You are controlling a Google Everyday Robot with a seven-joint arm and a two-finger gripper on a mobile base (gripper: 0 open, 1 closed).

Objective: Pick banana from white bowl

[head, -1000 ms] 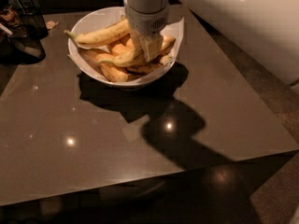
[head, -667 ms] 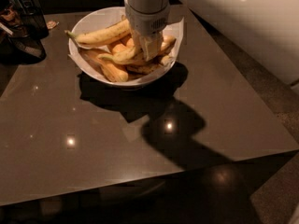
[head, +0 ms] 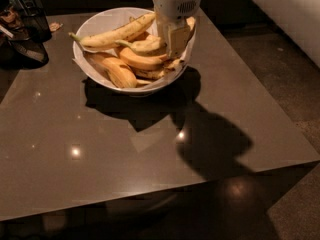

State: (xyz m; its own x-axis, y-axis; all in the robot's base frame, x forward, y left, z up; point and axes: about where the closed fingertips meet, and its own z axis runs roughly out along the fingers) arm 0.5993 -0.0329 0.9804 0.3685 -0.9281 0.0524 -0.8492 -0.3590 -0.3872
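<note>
- The table (head: 125, 159) has a glossy brown top; bright spots of light reflect off its near half
- A broad dark shadow (head: 215, 144) lies on the table's right side and runs up to the foot of the white bowl (head: 107, 20)
- The white bowl stands on the far half of the table, left of centre, and holds several bananas
- Two shorter orange-tinted bananas (head: 117, 70) lie in the near part of the bowl
- The banana (head: 145, 45) lies above them at mid-bowl, stem curling left, right end against the gripper (head: 176, 39)
- The gripper hangs down inside the right part of the bowl; it is clamped on the banana
- A longer banana with a green stem (head: 117, 34) lies along the far side of the bowl
- Dark objects (head: 25, 34) sit at the far left corner, apart from the bowl
</note>
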